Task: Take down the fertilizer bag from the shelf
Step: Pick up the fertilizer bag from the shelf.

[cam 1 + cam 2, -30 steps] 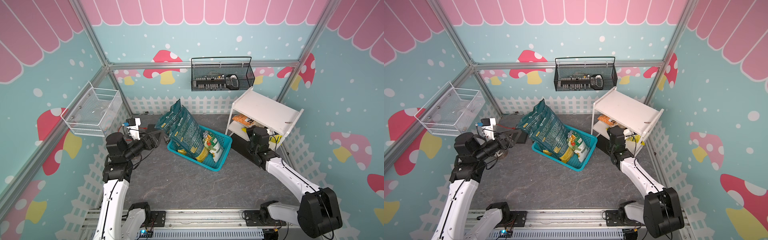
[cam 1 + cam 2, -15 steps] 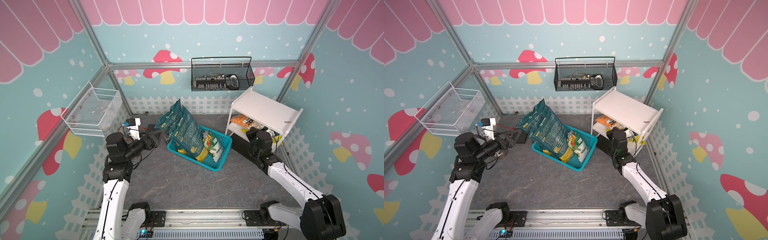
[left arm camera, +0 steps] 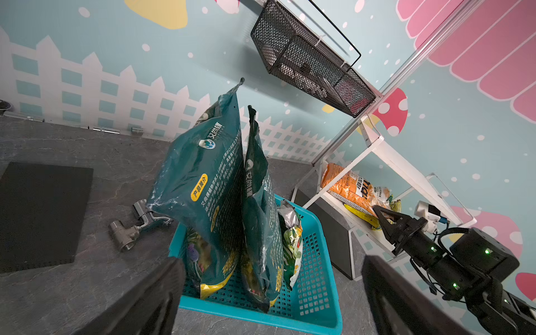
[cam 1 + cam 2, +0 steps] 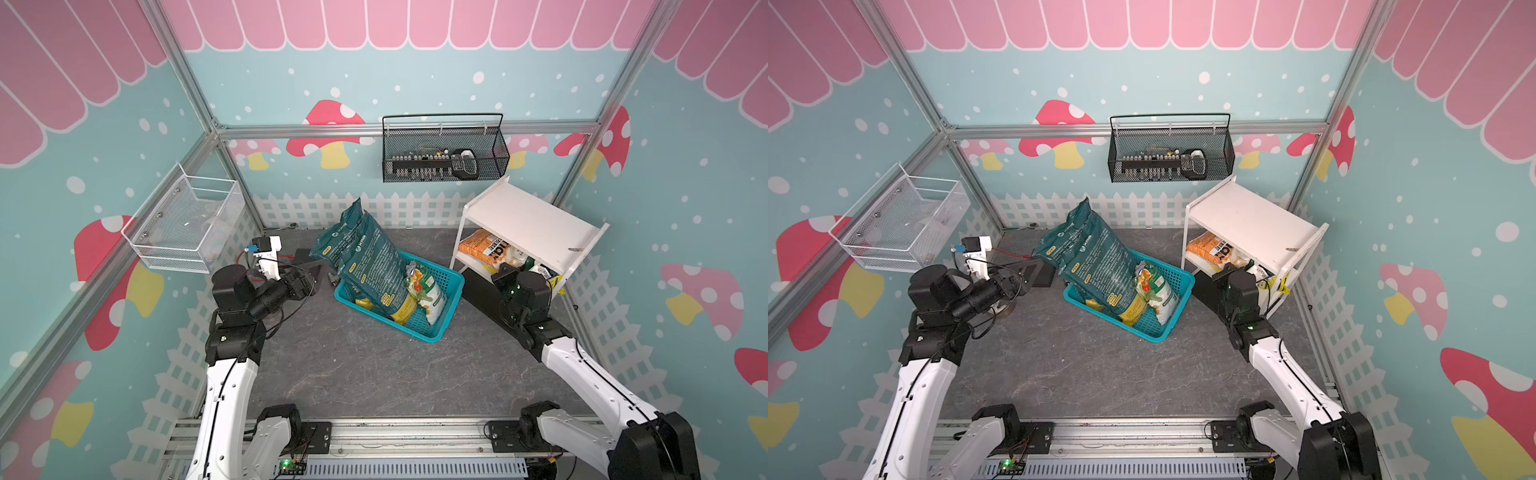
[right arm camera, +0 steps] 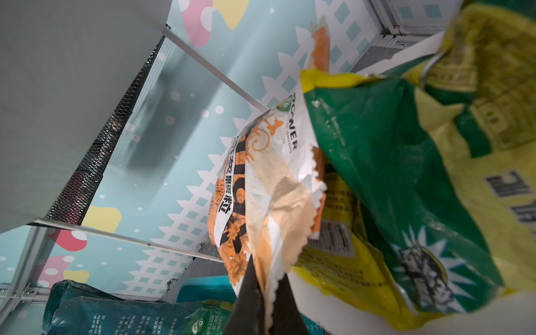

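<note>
Right gripper jaws pressed together, pinching serrated edge of orange fertilizer bag. Arm had drawn back from shelf over last second; bag now poking further out of middle tier, still resting there. Extraction likely under way. Left gripper jaws spread, empty, facing teal basket. Lower shelf tier hidden.

Right gripper, jaws pinched tight on a bag edge, stretches forward on its white arm; left gripper is held high, jaws spread wide
</note>
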Robot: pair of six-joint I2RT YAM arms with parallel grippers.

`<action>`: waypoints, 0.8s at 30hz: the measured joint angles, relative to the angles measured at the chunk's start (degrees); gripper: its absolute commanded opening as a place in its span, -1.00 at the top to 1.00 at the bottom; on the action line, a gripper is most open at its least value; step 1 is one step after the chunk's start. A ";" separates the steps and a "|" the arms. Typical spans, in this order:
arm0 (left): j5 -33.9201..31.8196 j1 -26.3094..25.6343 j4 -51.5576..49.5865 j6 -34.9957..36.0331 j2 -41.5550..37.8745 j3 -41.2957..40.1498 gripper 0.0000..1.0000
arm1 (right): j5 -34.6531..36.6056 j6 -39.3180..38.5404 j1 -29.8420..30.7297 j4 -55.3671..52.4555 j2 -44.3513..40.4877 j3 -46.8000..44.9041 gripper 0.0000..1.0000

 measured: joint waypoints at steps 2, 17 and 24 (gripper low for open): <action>0.02 0.00 0.00 0.00 0.00 0.00 -0.99 | 0.26 -1.68 0.00 3.85 -1.16 -2.69 1.00; 0.02 0.00 -0.09 0.00 0.00 0.00 -0.99 | 1.73 -3.30 0.28 10.23 -4.09 -7.74 1.00; 0.02 0.00 -0.13 0.02 0.00 0.00 -0.99 | 2.82 6.88 0.33 -0.92 5.18 4.37 1.00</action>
